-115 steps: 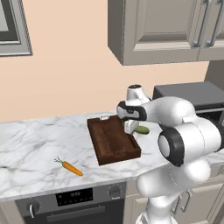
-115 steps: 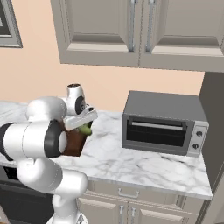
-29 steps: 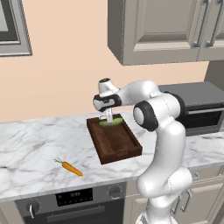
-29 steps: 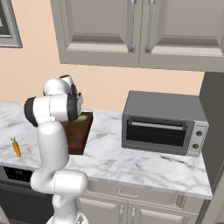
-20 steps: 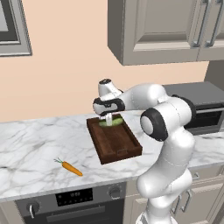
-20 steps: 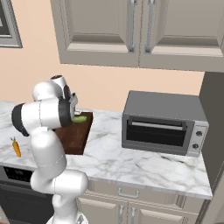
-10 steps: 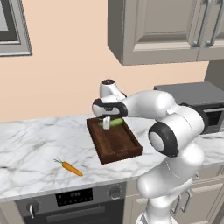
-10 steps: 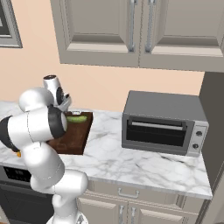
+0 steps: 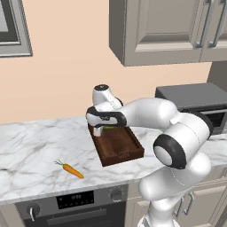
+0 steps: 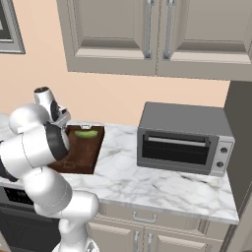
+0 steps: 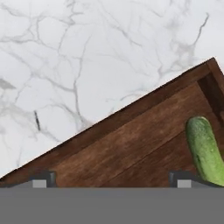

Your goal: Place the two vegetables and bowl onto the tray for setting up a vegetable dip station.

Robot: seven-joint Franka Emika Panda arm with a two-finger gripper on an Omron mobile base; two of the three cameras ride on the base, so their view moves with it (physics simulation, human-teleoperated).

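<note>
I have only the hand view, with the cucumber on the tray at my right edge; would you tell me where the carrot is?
Observer: The carrot lies on the marble counter, left of the tray and nearer the front edge, in the left base view.
Operator: Thank you. Is anything else on the tray?
Observer: No, the cucumber lies alone, at the tray's wall end.
Operator: What stands to the tray's right?
Observer: A grey toaster oven, door shut, in the right base view.

Tray [image 11: 131, 144] dark grained wood, matt; counter [image 11: 87, 57] veined white marble; cucumber [image 11: 204, 148] bumpy-skinned.
</note>
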